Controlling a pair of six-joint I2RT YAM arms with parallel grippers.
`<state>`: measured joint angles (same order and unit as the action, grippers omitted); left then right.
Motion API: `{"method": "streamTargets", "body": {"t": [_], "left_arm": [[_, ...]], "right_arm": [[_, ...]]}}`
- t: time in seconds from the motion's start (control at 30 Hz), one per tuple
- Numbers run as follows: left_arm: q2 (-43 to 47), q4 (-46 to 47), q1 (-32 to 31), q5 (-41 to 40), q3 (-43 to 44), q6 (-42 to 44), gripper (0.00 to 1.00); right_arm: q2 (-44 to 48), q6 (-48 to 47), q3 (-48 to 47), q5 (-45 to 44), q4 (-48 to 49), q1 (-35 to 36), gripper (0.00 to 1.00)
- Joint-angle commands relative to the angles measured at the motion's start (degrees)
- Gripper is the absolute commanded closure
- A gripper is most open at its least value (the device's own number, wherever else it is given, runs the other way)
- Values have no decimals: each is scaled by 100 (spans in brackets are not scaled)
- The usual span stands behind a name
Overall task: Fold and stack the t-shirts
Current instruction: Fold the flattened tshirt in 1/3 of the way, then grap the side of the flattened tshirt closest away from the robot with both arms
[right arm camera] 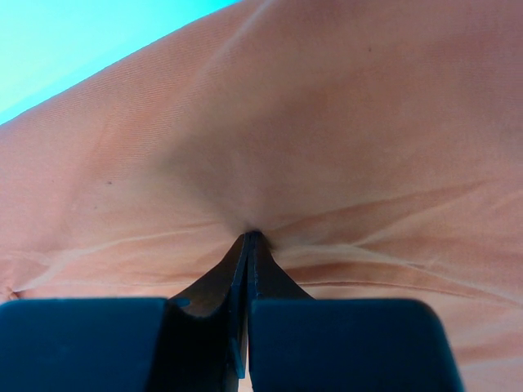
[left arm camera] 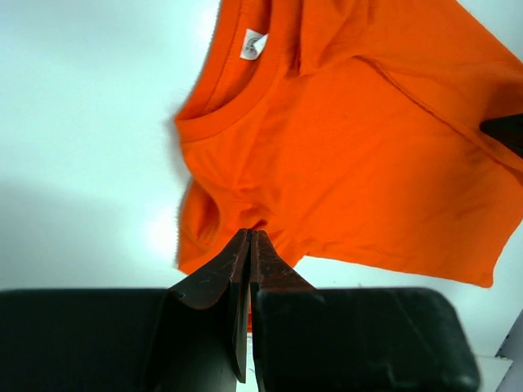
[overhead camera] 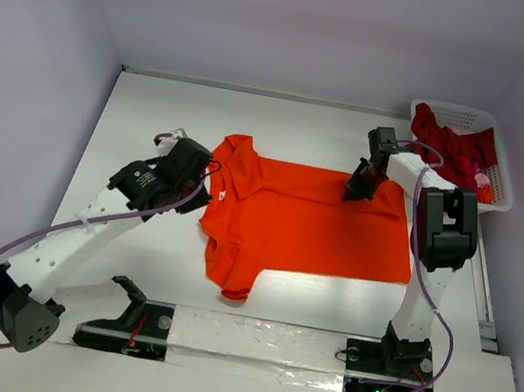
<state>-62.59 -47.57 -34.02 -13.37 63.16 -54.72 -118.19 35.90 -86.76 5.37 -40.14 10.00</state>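
Observation:
A bright orange t-shirt (overhead camera: 308, 224) lies spread on the white table, collar to the left, one sleeve toward the back and one toward the front. My left gripper (overhead camera: 205, 186) is at the shirt's left edge by the collar. In the left wrist view its jaws (left arm camera: 249, 234) are shut, with the orange cloth (left arm camera: 351, 147) lying below the empty tips. My right gripper (overhead camera: 356, 190) is at the shirt's far edge. Its jaws (right arm camera: 249, 235) are shut, and creases in the cloth (right arm camera: 327, 122) run out from the tips. Darker red t-shirts (overhead camera: 453, 149) lie heaped in the basket.
A white lattice basket (overhead camera: 450, 109) stands at the back right corner of the table. Both arm bases are bolted along the near edge, with a taped strip (overhead camera: 256, 342) between them. Walls close the table in at the back and on both sides.

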Motion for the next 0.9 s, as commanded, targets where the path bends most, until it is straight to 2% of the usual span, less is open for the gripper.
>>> {"method": "streamTargets", "body": {"t": [0.0, 0.2, 0.37, 0.43, 0.53, 0.63, 0.67, 0.7, 0.8, 0.87], "left_arm": [[361, -375, 27, -202, -145, 75, 100], [607, -577, 27, 211, -339, 198, 100], [809, -648, 27, 651, -313, 356, 99], [818, -692, 27, 826, -234, 497, 95], [818, -745, 27, 1290, -251, 743, 81], [914, -859, 27, 1994, -435, 796, 76], [1019, -876, 27, 2135, -505, 787, 73], [1081, -955, 27, 2232, -576, 753, 72], [1363, -1008, 27, 2584, -936, 691, 72], [1555, -1017, 27, 2716, -1217, 673, 74]], "right_arm": [[297, 198, 107, -308, 112, -77, 100], [393, 242, 168, -282, 234, -77, 100], [911, 75, 247, -387, 516, -25, 100], [1104, -47, 230, -483, 568, -24, 100], [1535, -188, 230, -510, 647, 28, 98], [1992, -303, 230, -510, 639, 81, 79], [2097, -320, 239, -493, 596, 133, 65], [2325, -338, 273, -475, 569, 134, 60], [2712, -399, 537, -431, 463, 414, 46], [3160, -400, 756, -414, 411, 537, 44]]}}
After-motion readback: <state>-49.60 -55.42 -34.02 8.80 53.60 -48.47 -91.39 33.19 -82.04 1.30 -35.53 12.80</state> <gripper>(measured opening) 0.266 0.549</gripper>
